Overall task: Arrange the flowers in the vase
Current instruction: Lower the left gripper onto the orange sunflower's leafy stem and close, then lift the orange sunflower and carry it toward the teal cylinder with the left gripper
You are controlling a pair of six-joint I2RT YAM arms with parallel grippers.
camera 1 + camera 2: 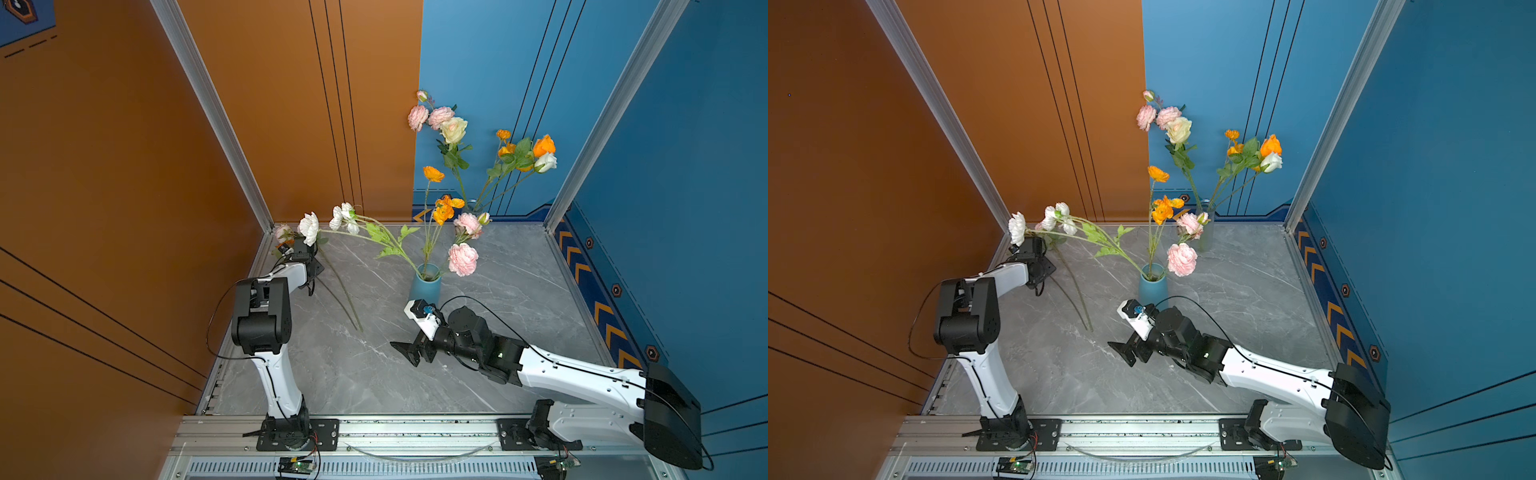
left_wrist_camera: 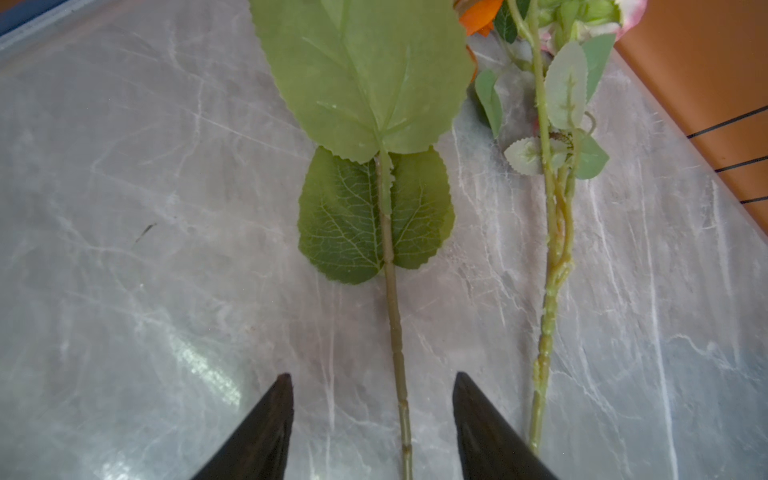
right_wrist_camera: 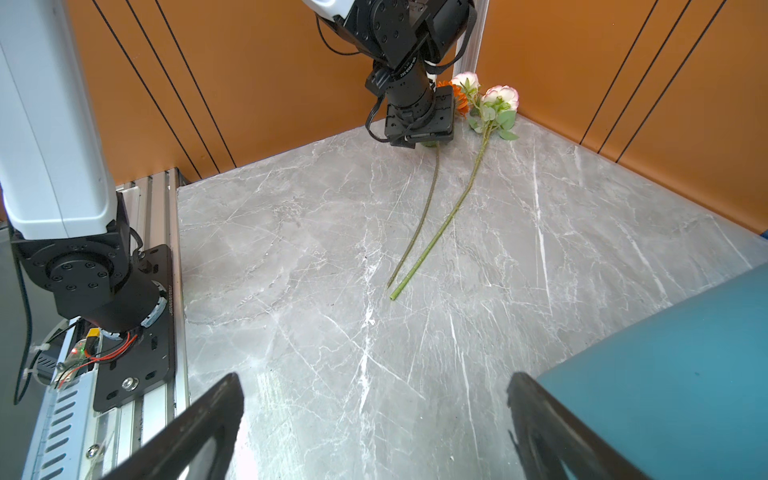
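The blue vase [image 1: 424, 286] [image 1: 1152, 286] stands mid-table holding white, orange and pink flowers [image 1: 462, 258]. Two more flowers lie flat on the table at the left, their stems [image 1: 351, 309] [image 1: 1081, 307] side by side. My left gripper [image 2: 372, 378] [image 1: 313, 270] hovers over them, open. A thin stem with broad leaves [image 2: 392, 316] runs between its fingers, touching neither. The other stem [image 2: 552, 270], with pink blooms, lies just outside one finger. My right gripper [image 3: 374, 386] [image 1: 405, 353] is open and empty, high over the table with the vase [image 3: 665, 374] beside one finger.
A clear glass vase [image 1: 1204, 224] with pink, cream and orange blooms stands at the back wall. Orange panels close the left side and blue panels the right. An aluminium rail [image 1: 415, 432] carrying both arm bases runs along the front edge.
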